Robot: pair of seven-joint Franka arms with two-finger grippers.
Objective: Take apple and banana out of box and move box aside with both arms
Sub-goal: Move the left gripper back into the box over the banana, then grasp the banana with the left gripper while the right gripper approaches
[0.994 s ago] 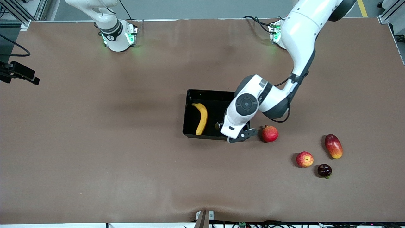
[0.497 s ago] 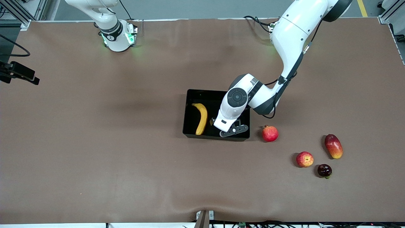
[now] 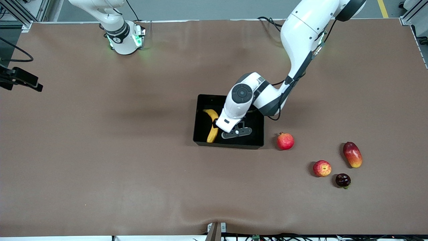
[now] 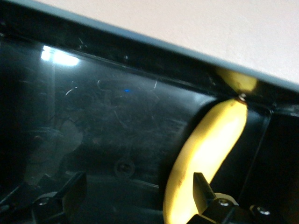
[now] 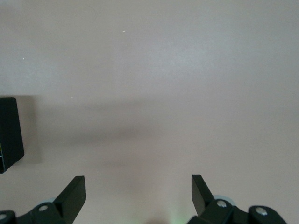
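Note:
The black tray (image 3: 234,145) sits mid-table. The yellow banana (image 3: 213,132) lies in it at the end toward the right arm, partly covered by my left wrist. My left gripper (image 3: 231,131) hangs low inside the tray, open and empty. In the left wrist view the left gripper (image 4: 138,189) is over the tray floor (image 4: 107,116), with one fingertip (image 4: 201,186) in front of the banana (image 4: 210,140). The streaked apple (image 3: 322,168) lies on the table toward the left arm's end, nearer the front camera. My right gripper (image 5: 138,189) is open and empty over bare table.
A red pomegranate (image 3: 285,141) lies beside the tray toward the left arm's end. A mango (image 3: 352,154) and a small dark fruit (image 3: 343,180) lie by the apple. A corner of the tray (image 5: 9,135) shows in the right wrist view.
My left gripper has moved across the tray from the end by the pomegranate toward the banana. The fruits and tray have not moved; the right arm has just begun to move.

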